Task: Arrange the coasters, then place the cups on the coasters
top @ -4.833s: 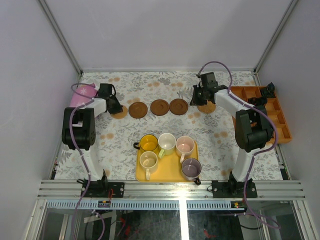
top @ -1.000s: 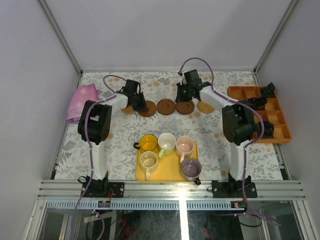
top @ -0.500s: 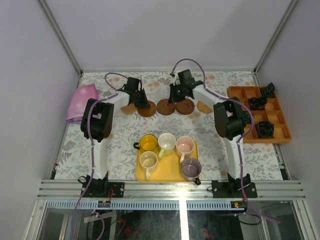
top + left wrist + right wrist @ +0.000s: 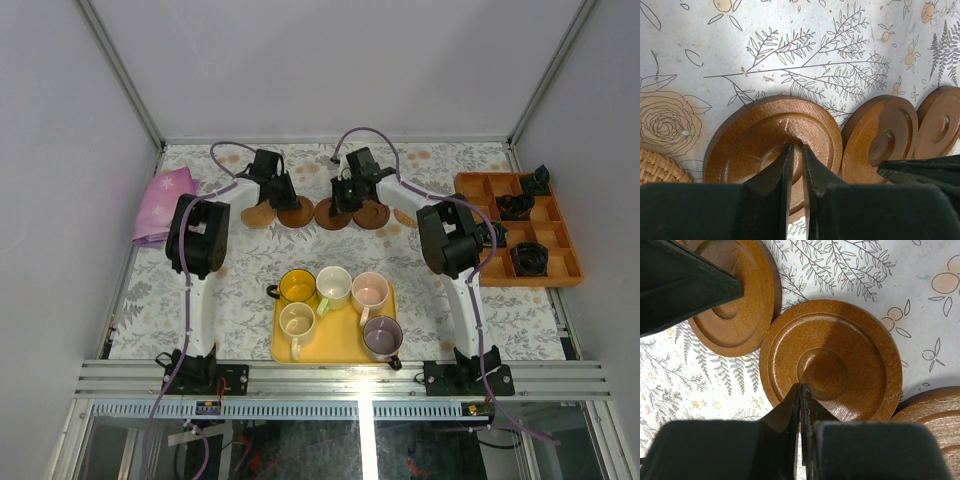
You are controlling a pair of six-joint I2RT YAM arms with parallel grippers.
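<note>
With left gripper (image 4: 795, 165) nearly closed and right gripper (image 4: 801, 390) closed, both empty, I judge coasters (image 4: 333, 214) at upper centre nearly aligned and cups (image 4: 333, 287) untouched on tray (image 4: 340, 340).

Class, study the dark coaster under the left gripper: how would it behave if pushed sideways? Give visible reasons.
The coaster looks like rigid wood, so it should slide flat, not flex. Lying flat and low, it seems unlikely to tip or roll. It seems to touch its neighbour, so a push that way would probably shove both.
</note>
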